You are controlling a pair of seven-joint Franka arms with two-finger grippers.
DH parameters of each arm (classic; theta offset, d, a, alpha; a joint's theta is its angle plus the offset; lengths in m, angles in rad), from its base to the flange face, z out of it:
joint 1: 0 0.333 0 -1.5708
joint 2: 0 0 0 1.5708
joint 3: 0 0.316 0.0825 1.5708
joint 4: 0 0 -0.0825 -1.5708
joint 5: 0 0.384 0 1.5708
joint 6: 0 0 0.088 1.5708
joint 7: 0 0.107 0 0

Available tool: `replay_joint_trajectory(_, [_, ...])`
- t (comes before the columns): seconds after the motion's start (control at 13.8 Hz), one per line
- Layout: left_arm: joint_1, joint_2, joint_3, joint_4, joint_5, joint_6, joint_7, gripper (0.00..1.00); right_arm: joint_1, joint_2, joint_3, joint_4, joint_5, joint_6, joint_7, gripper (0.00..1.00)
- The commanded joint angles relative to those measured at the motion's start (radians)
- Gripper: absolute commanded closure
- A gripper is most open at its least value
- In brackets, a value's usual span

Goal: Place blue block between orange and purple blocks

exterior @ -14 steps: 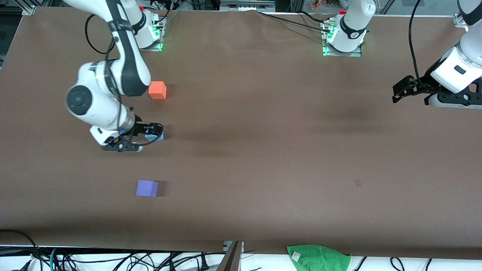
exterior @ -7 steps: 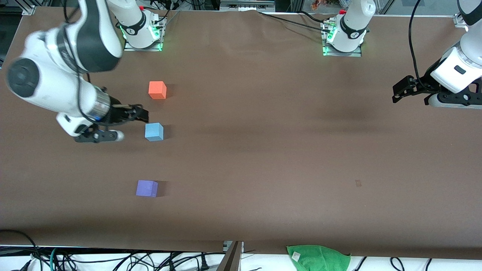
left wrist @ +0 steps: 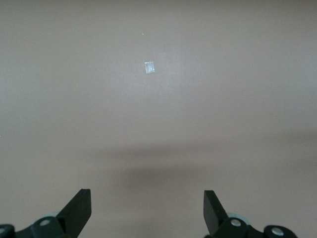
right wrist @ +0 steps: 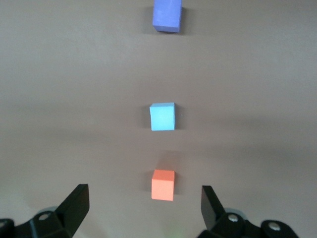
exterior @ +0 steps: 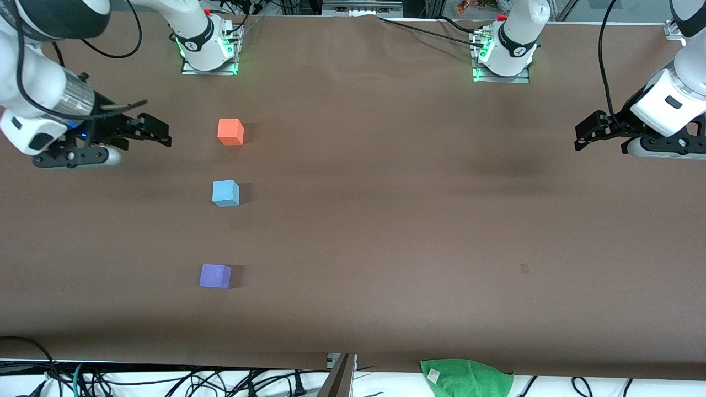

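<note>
The light blue block (exterior: pixel 225 193) sits on the brown table between the orange block (exterior: pixel 230 132), which is farther from the front camera, and the purple block (exterior: pixel 215 275), which is nearer. The three stand roughly in a line. My right gripper (exterior: pixel 156 131) is open and empty, up over the table toward the right arm's end, apart from all the blocks. Its wrist view shows the orange block (right wrist: pixel 163 184), the blue block (right wrist: pixel 162 116) and the purple block (right wrist: pixel 167 15) in a row ahead of the open right gripper (right wrist: pixel 144 193). My left gripper (exterior: pixel 586 132) is open and empty and waits over the left arm's end.
A green cloth (exterior: pixel 466 377) lies at the table's front edge. A small mark (exterior: pixel 524 268) is on the table surface; a small pale mark (left wrist: pixel 149 67) shows under the left gripper (left wrist: pixel 147 197). Cables hang below the front edge.
My right gripper let go of the blue block, rose and drew back toward the right arm's end. The blue block stays between the orange and purple blocks. The left arm has not moved.
</note>
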Motion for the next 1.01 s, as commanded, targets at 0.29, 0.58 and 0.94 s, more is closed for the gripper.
replay_joint_trajectory(0.29, [-0.007,-0.001,0.004,0.006,0.009,-0.013,-0.007,0.0,-0.54,-0.088,0.517,-0.055,-0.068,-0.022,-0.054,0.0])
replay_joint_trajectory(0.58, [-0.007,-0.001,0.004,0.006,0.009,-0.013,-0.007,0.0,-0.556,-0.109,0.539,-0.062,-0.125,-0.048,-0.077,0.0])
replay_joint_trajectory(0.94, [-0.007,-0.001,0.004,0.006,0.009,-0.013,-0.007,0.0,-0.557,-0.092,0.536,-0.038,-0.128,-0.042,-0.08,0.0])
